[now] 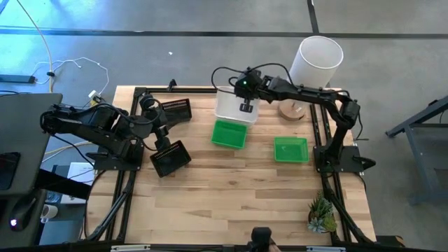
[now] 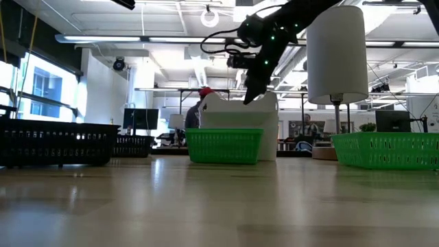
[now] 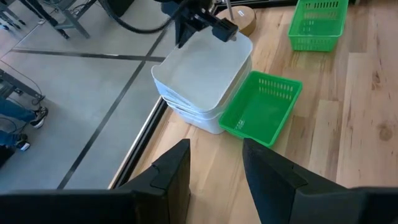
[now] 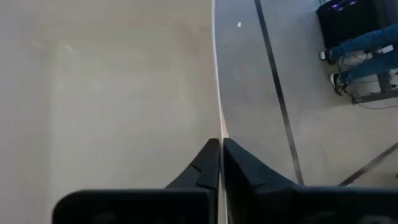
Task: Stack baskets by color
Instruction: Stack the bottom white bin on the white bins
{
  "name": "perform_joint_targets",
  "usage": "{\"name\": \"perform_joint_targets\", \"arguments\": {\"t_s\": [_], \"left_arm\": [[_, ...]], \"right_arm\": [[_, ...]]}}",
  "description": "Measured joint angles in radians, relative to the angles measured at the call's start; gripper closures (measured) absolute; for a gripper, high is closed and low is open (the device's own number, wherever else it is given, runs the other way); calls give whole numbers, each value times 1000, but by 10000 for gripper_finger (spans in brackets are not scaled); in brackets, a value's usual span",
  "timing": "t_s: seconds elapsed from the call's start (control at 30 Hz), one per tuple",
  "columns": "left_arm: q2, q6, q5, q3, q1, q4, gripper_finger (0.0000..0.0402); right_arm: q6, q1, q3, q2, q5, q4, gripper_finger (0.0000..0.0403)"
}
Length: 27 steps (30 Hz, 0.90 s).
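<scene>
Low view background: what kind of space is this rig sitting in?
Likely an open-plan lab or workshop, not a home. Behind the wooden table the low view shows ceiling strip lights, exposed overhead ducting and rows of desks with monitors, with a person seated there. The floor is bare concrete.

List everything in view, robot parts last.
white baskets: nested stack, count unclear, white, table's far edge, centre
green baskets: two, bright green, one touching the white stack's near side, one further right
black baskets: two visible, black, left side
cylinder: one, white, far right corner
plant: one, green, near right corner
table: one, light wood
person: legs in jeans, on the floor beyond the table
left end effector: open, empty, between the black baskets
right end effector: shut on the top white basket's rim
</scene>
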Motion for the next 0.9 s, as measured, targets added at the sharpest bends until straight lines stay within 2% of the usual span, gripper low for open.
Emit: {"name": "perform_joint_targets", "arguments": {"t_s": [0.3,0.47,0.63,0.9], "left_arm": [[0,0,0,0,0,0,268],[0,0,0,0,0,0,268],[0,0,0,0,0,0,268],[0,0,0,0,0,0,268]], "right_arm": [[76,-73,141,0,-143,-154,403],[162,-131,160,0,-290,-186,403],[164,-174,159,7,-415,-229,403],[127,-161,157,45,-443,-249,403]]}}
